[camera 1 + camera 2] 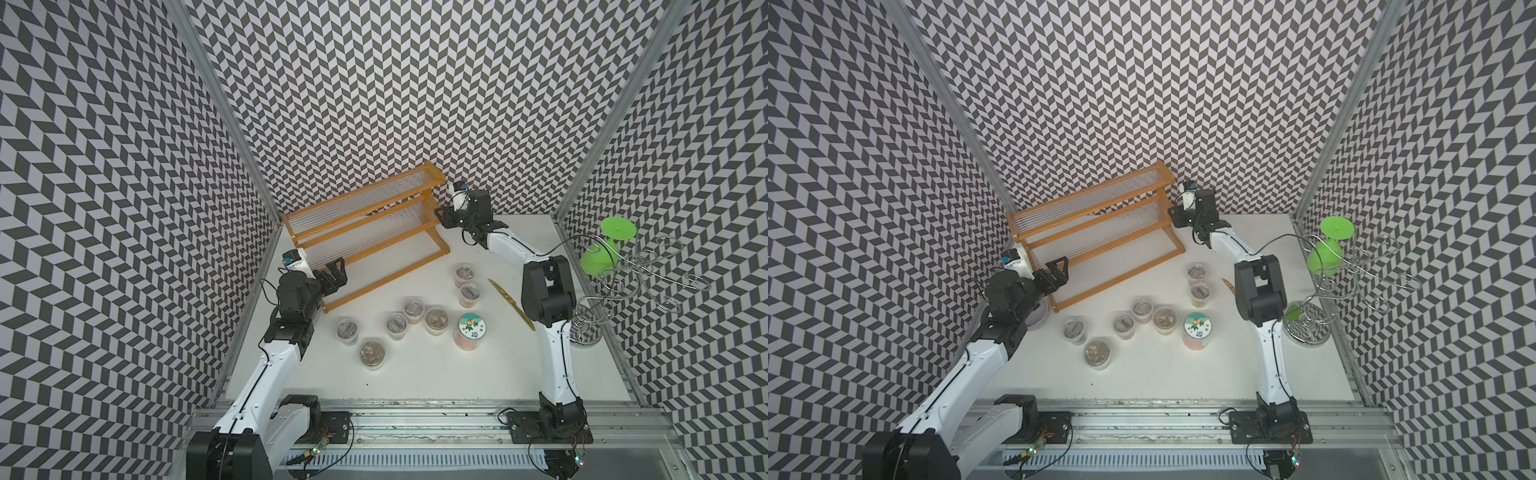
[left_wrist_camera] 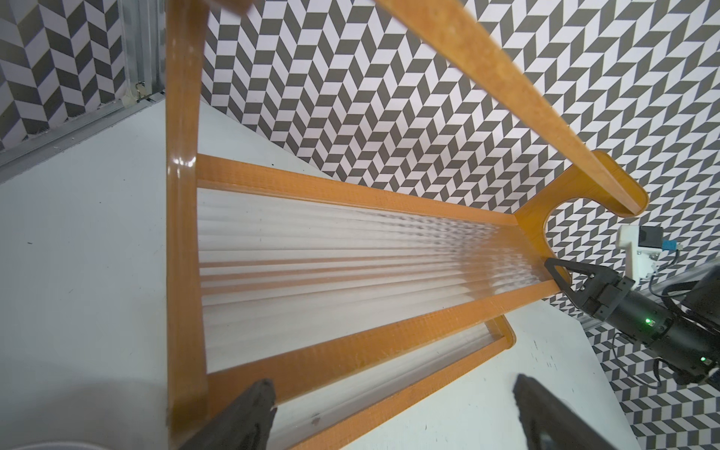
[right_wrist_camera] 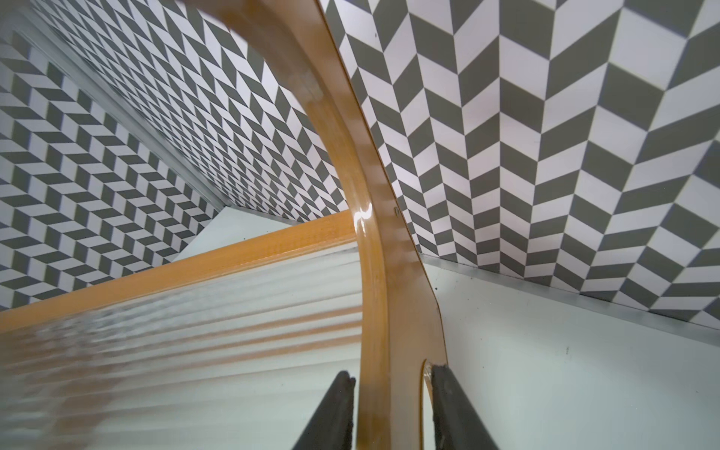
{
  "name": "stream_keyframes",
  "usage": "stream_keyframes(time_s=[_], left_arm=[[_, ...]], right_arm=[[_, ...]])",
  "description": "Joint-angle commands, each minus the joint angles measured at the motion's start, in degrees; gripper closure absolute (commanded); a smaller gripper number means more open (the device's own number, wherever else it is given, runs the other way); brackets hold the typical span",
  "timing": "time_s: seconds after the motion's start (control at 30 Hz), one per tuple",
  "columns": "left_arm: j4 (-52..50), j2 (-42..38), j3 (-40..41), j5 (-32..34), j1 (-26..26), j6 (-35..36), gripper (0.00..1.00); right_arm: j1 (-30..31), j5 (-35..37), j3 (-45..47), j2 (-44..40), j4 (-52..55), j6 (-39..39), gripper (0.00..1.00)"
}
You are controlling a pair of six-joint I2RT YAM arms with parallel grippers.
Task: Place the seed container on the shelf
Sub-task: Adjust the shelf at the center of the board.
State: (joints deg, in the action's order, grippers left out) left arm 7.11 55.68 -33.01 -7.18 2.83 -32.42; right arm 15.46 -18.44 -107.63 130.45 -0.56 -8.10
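The shelf (image 1: 361, 232) (image 1: 1092, 232), an orange-brown stepped rack with pale ribbed tiers, stands at an angle at the back left of the white table. Several small clear seed containers (image 1: 372, 353) with lids stand in front of it, none of them held. My right gripper (image 1: 440, 216) (image 3: 391, 374) is at the shelf's right end, its fingers closed on either side of the orange side panel (image 3: 374, 311). At the shelf's left front corner my left gripper (image 1: 338, 270) (image 2: 389, 389) is wide open and holds nothing; the lowest tier (image 2: 350, 249) stretches ahead of it.
A larger jar with a pictured lid (image 1: 470, 330) stands among the cups. A gold knife (image 1: 511, 303) lies beside my right arm. A silver wire stand (image 1: 648, 270) at the right holds a green goblet (image 1: 602, 249). A pale lilac bowl sits under my left arm.
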Motion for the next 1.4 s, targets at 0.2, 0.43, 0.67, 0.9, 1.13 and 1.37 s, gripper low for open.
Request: stream_keyframes(time_s=[0.2,0.43,0.67,0.9,1.13,1.37], left_arm=[[-0.2,-1.2,0.4,-2.1,-0.2,0.2,0.00],[0.0,-1.1,0.4,-3.4,0.3,-0.4,0.00],[0.5,-0.8,0.5,-4.8,2.3,0.4,0.00],[2.7,5.5,-1.9,-6.7,6.4,1.4,0.00],[1.9,14.1,-6.7,-8.2,7.5,0.8,0.00],[1.3,17.3,-9.9,-7.4,7.5,0.4,0.00]], right_arm=[[0.0,10.1,14.1,-12.3,-2.0,7.3,0.85],[-0.3,14.9,24.6,-19.9,-2.8,7.5,0.88],[-1.5,21.8,38.2,-30.8,-4.7,2.1,0.92],[-2.3,29.2,48.8,-38.0,-8.1,-4.7,0.92],[-1.6,28.1,50.5,-39.5,-7.8,-11.4,0.92],[-0.2,24.4,45.5,-35.4,-6.3,-9.7,0.90]])
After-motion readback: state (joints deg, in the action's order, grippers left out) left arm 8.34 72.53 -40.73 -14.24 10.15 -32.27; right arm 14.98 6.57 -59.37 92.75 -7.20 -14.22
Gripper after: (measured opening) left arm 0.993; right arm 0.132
